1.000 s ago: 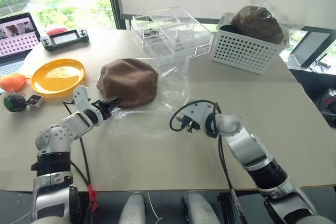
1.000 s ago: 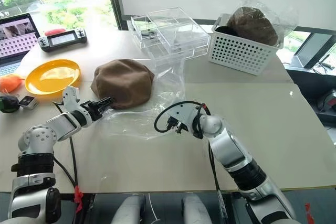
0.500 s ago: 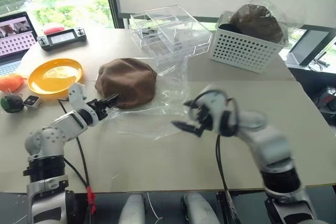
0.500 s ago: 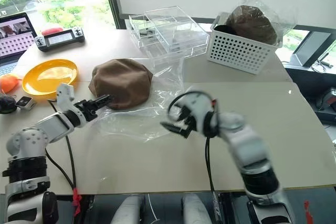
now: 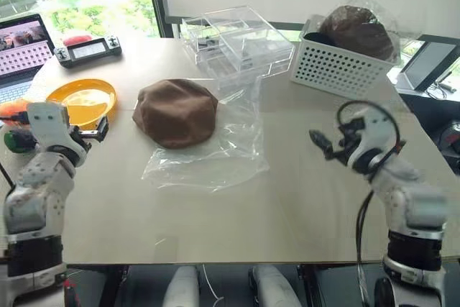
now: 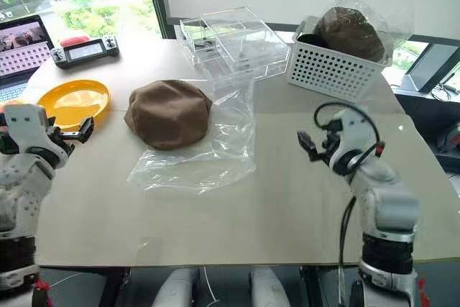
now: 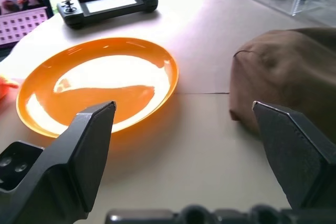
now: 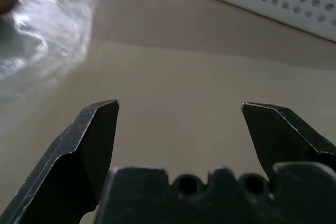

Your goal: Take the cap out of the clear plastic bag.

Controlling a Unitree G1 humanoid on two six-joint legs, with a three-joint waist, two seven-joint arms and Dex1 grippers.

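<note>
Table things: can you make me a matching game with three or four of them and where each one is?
Things:
1. Round brown fabric cap
2. Round orange plastic plate
3. Crinkly clear plastic bag
4. White perforated plastic basket

Places:
A. Far right of the table, holding a bagged dark brown lump
B. Lying flat and empty beside the cap
C. Middle of the table, out of the bag
D. Left side, near the laptop

Pairs: 1-C, 2-D, 3-B, 4-A
</note>
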